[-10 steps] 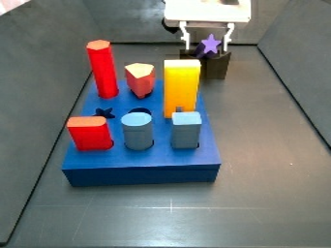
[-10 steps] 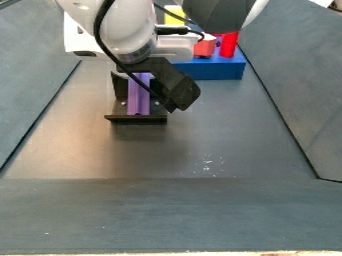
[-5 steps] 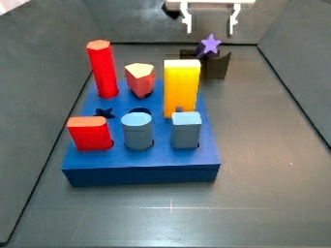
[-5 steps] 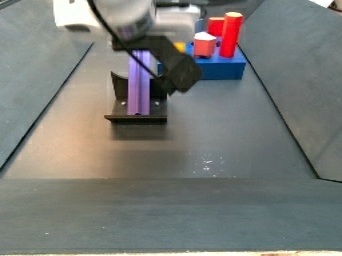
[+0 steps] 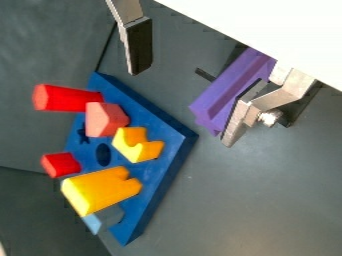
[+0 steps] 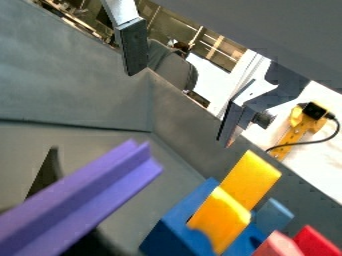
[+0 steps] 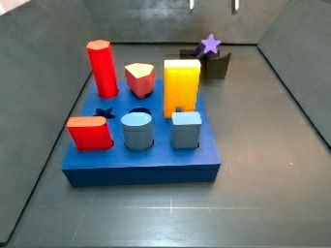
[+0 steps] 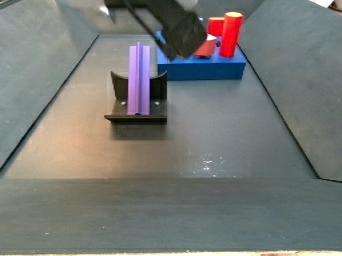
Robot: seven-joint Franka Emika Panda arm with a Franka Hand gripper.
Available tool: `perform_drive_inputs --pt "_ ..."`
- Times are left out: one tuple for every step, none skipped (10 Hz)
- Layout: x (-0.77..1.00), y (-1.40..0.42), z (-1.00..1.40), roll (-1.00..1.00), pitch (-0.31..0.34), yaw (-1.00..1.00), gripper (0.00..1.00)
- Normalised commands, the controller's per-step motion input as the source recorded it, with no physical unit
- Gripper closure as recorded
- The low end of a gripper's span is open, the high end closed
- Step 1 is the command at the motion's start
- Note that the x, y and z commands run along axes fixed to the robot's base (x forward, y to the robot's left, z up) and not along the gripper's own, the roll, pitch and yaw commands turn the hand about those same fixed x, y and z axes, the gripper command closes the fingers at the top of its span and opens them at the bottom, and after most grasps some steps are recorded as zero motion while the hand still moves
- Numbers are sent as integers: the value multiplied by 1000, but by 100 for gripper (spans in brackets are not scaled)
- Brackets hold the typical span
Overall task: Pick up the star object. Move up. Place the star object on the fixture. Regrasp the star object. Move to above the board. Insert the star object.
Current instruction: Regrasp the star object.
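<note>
The purple star object (image 7: 210, 45) stands in the notch of the dark fixture (image 7: 215, 64), behind the blue board (image 7: 142, 163). In a side view it leans upright on the fixture (image 8: 135, 112) as a long purple peg (image 8: 140, 78). My gripper (image 5: 191, 78) is open and empty, high above the peg; only its fingertips (image 7: 195, 5) show at the top edge. Both wrist views show the peg (image 5: 230, 90) (image 6: 80, 200) below the spread fingers (image 5: 134, 42), apart from them. The board's dark star-shaped hole (image 7: 104, 113) is empty.
The board holds a tall red hexagonal peg (image 7: 101, 68), a short pink-orange peg (image 7: 139, 79), a tall yellow peg (image 7: 181, 85), a red block (image 7: 89, 133), a blue cylinder (image 7: 137, 131) and a blue block (image 7: 187, 130). Dark sloping walls enclose the floor.
My gripper has let go of the star object and risen straight up, almost out of a side view. The peg stays on the fixture.
</note>
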Motion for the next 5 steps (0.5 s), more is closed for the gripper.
perform_drive_inputs --pt "156 -835 966 1000 64 27 0" --pt "155 -823 814 1000 64 27 0" --pt "79 -668 619 1000 60 26 0" --pt "21 -489 445 1000 57 25 0" --pt "-8 -309 251 1000 53 25 0"
